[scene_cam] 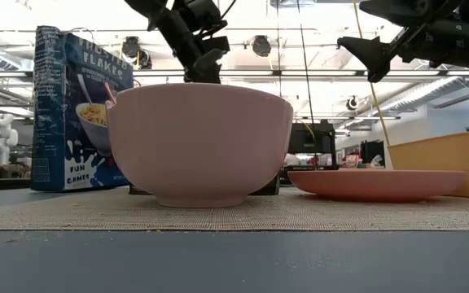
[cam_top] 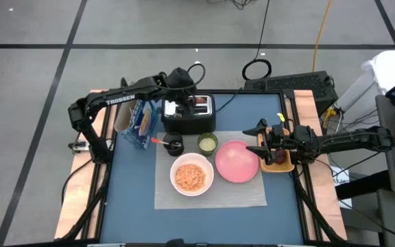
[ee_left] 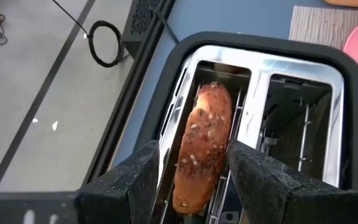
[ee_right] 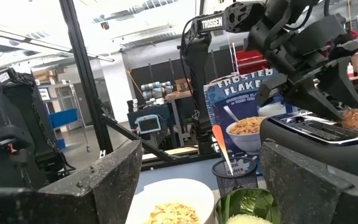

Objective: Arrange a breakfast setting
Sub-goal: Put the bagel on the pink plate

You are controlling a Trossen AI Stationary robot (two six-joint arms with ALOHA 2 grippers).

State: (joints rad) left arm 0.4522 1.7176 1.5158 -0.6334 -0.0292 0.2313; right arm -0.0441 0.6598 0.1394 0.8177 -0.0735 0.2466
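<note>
Over the black-and-silver toaster [cam_top: 188, 114], at the far edge of the grey rectangular mat [cam_top: 210, 195], the left gripper [ee_left: 194, 171] reaches down from above. Only the left wrist view shows what it is doing: its two fingers [ee_left: 135, 180] are poised on either side of a seeded bagel [ee_left: 202, 144] standing on edge in one toaster slot, while the neighbouring slot holds nothing. From above, the arm hides part of that slot.

Just left of the toaster stands the blue cereal box [cam_top: 136, 123]; the low view [scene_cam: 78, 107] reads its front, which the high view cannot. Just in front of the toaster, on the mat, sit the black cup [cam_top: 175, 145] with the orange-handled spoon [cam_top: 159, 140] leaning in it, and the small green cup [cam_top: 207, 143] beside it. Nearer still lie the white round bowl [cam_top: 191, 174], filled with orange flakes seen from above, and the pink round plate [cam_top: 236, 162]. In the low view the bowl [scene_cam: 200, 143] blocks both cups.

Right of the toaster, the right gripper [cam_top: 262, 140] hovers with fingers apart and nothing between them, above the plate's right edge and the orange rectangular tray [cam_top: 280, 162]. Its wrist view looks across the bowl toward the spoon [ee_right: 223, 150] and the toaster [ee_right: 319, 132].
</note>
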